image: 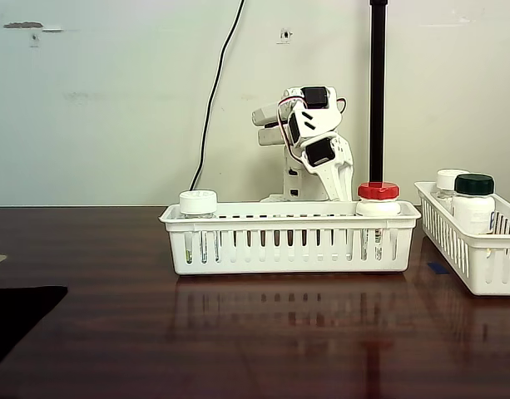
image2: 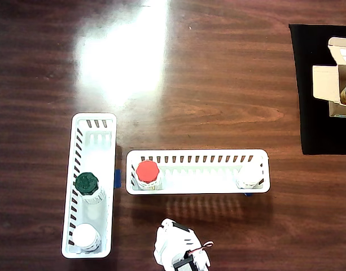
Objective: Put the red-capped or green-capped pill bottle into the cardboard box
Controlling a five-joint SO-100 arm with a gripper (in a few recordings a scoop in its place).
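Red-capped pill bottle (image2: pixel 147 171) is sitting left in your centre basket (image2: pixel 198 154); cardboard box (image2: pixel 331 84) is lying far right; your gripper (image: pixel 342 179) is hanging behind, claw state unclear.

Looks like a lab or test bench setup: bare white wall (image: pixel 113 100) with a hanging black cable (image: pixel 215 91), a black pole (image: pixel 377 91), dark wood table (image2: pixel 218 84), small white robot arm (image: pixel 313 141), sorting baskets (image2: pixel 198 171) with pill bottles (image2: pixel 147 172).
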